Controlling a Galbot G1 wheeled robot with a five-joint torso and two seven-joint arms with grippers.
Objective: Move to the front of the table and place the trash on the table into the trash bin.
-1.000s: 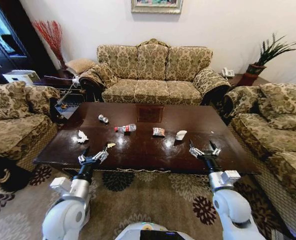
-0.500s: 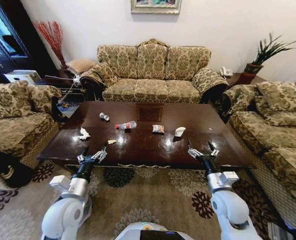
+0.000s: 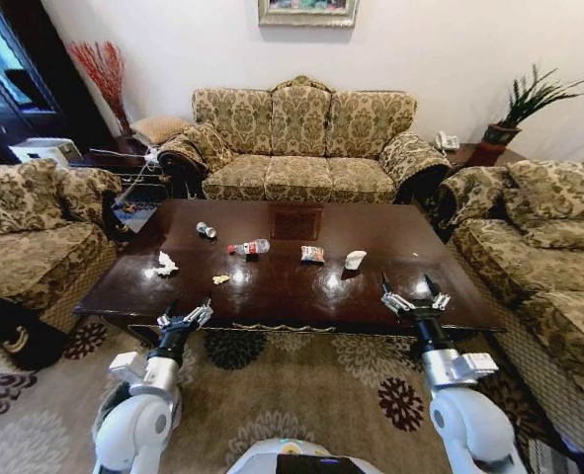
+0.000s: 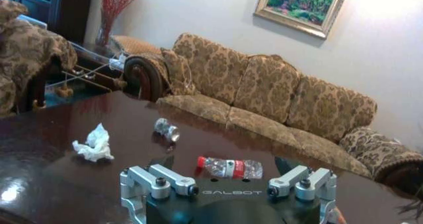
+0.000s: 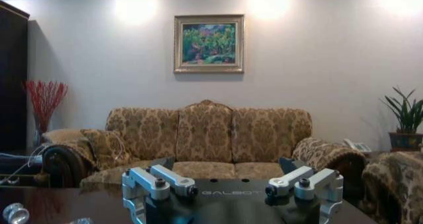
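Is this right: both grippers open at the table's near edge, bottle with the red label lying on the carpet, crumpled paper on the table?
One error: the bottle is not on the carpet. The head view shows it lying on the table, near the middle, with the crumpled paper toward the robot's left. The rest holds: the left gripper and the right gripper are both open at the near edge.

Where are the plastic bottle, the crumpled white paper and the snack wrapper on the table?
plastic bottle (image 3: 249, 248), head view, on its red label.
crumpled white paper (image 3: 165, 264), head view, on its middle.
snack wrapper (image 3: 312, 255), head view, on its middle.
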